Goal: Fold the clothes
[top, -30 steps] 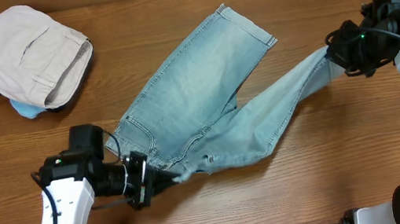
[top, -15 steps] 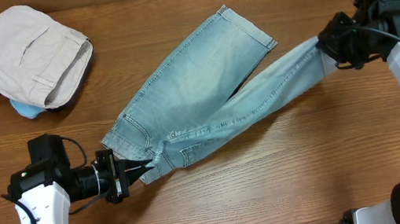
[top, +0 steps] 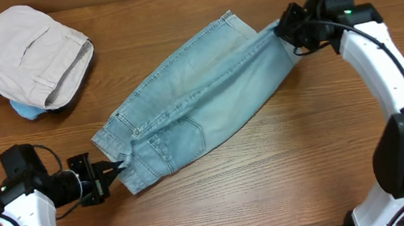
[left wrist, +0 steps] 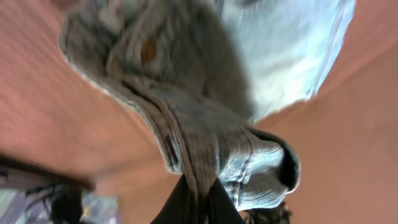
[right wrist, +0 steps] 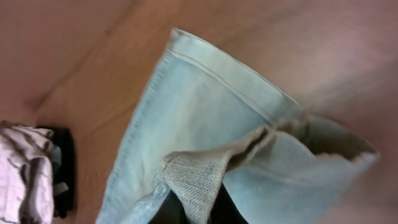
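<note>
The light blue jeans lie diagonally across the wooden table, one leg folded over the other. My left gripper is shut on the waistband at the lower left; the left wrist view shows the denim pinched between its black fingers. My right gripper is shut on the hem of the upper leg at the top right, over the other leg's hem. The right wrist view shows the hem fabric clamped in its fingers.
Folded beige khaki trousers lie at the far left on a light blue item; they also show in the right wrist view. Bare wood table lies in front of the jeans.
My right gripper has carried the free leg up and left onto the other leg, so the legs now overlap. My left gripper has pulled the waistband further left.
</note>
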Robot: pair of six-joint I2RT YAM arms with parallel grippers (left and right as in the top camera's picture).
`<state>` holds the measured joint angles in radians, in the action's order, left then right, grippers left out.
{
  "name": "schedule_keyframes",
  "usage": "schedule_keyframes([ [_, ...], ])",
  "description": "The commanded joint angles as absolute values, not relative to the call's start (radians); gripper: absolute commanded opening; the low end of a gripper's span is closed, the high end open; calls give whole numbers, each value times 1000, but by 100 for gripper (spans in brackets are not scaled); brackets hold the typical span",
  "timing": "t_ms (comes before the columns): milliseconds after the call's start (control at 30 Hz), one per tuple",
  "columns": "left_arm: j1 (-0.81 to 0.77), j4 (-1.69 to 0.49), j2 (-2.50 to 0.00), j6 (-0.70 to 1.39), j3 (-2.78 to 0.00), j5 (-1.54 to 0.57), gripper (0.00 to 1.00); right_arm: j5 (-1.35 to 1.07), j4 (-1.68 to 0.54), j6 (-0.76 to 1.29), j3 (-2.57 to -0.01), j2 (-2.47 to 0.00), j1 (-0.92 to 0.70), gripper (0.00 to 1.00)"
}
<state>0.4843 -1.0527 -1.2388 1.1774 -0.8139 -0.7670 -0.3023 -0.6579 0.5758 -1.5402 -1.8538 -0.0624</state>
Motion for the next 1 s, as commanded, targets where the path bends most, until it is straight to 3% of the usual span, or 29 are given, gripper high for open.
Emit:
schedule_keyframes([
  [0, 501, -1023, -1269, 1202, -826, -572, 4, -282, -592, 573, -1572, -1875, -76, 4],
  [267, 499, -904, -1387, 1189, -826, -488, 4, -282, -453, 573, -1572, -1962, -121, 4],
  [533, 500, -816, -1426, 1198, -826, -579, 4, -293, -355, 573, -1572, -2008, -139, 5],
  [567, 500, -813, -1426, 1215, -826, -575, 4, -292, -351, 573, -1571, -2008, -140, 12],
  [600, 500, -811, -1426, 1230, -826, -561, 4, -292, -347, 572, -1572, -2008, -141, 30],
  [667, 501, -806, -1426, 1251, -826, -514, 4, -294, -346, 547, -1572, -2008, -142, 76],
  [733, 510, -770, -1426, 1248, -827, -509, 4, -293, -363, 450, -1572, -2007, -142, 94],
  [967, 545, -614, -1426, 1119, -828, -529, 5, -282, -550, 336, -1572, -1982, -71, 100],
])
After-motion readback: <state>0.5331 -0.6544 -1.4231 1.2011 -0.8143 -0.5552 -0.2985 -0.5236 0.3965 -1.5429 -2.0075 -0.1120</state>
